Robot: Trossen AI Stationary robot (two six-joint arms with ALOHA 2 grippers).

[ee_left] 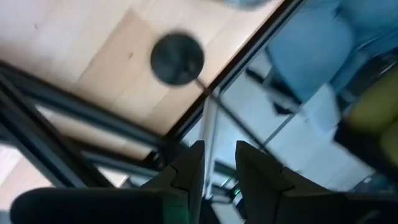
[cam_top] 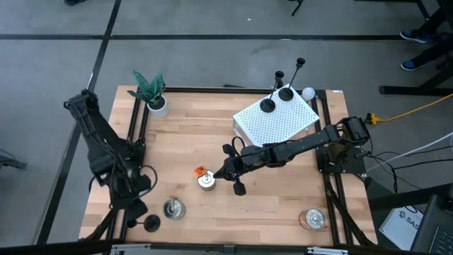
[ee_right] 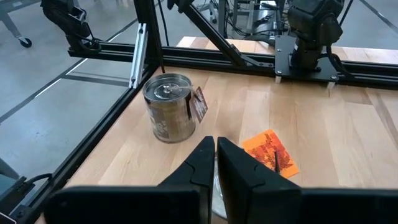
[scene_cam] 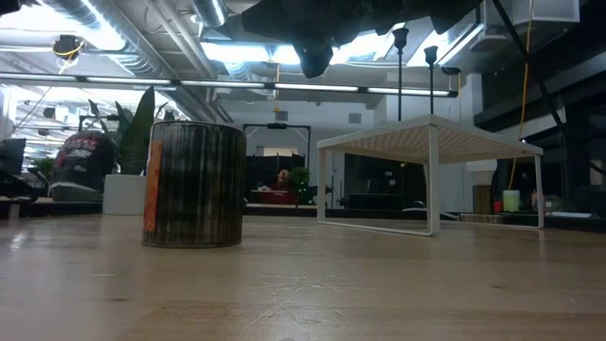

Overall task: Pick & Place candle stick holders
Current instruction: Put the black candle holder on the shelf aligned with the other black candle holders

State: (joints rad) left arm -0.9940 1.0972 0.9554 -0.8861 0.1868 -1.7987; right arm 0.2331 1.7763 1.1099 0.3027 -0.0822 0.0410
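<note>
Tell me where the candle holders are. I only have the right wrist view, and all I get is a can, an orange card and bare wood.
Observer: Two candle holders stand upright on top of a white rack at the far right of the table, out of your picture.
Operator: And the other one?
Observer: The third holder is at the table's near corner on the left arm's side. Its round black base shows just ahead of the left gripper. I cannot tell whether it stands or lies.
</note>
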